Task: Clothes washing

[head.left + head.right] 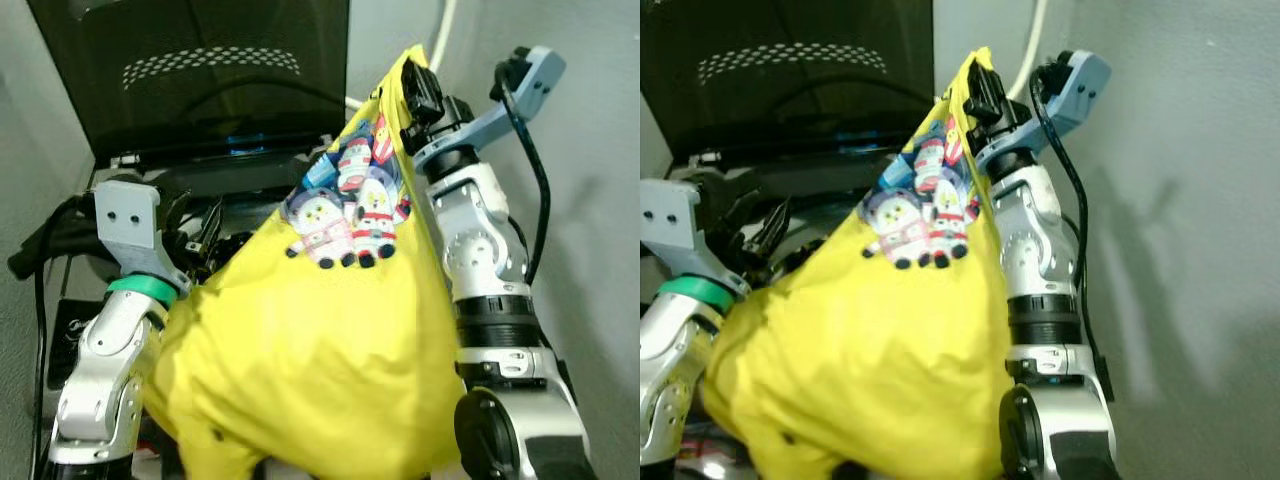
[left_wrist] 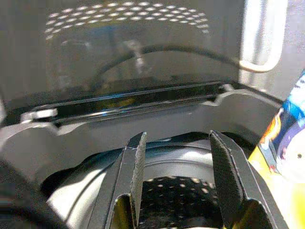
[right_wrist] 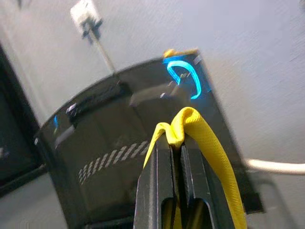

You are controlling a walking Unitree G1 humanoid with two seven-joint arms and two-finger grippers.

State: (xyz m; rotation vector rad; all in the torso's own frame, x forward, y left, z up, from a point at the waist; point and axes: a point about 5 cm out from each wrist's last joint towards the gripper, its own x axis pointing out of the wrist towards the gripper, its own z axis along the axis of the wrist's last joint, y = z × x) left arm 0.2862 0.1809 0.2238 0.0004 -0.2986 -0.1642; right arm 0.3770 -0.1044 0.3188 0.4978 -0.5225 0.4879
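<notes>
A yellow garment (image 1: 320, 350) with a cartoon print (image 1: 345, 215) hangs in front of me, held up high by my right gripper (image 1: 412, 82), which is shut on its top fold (image 3: 190, 124). The cloth hangs down beside my left forearm. My left gripper (image 2: 176, 181) is open with nothing between its fingers, pointing at the top-loading washing machine's open drum (image 2: 176, 195). The machine's dark lid (image 1: 200, 70) stands raised behind the garment.
A grey wall (image 1: 1180, 200) is close on the right, with a white hose (image 1: 440, 40) running up it. Black cables (image 1: 40, 250) hang at the machine's left side. The machine's grey top rim (image 2: 62, 138) surrounds the drum opening.
</notes>
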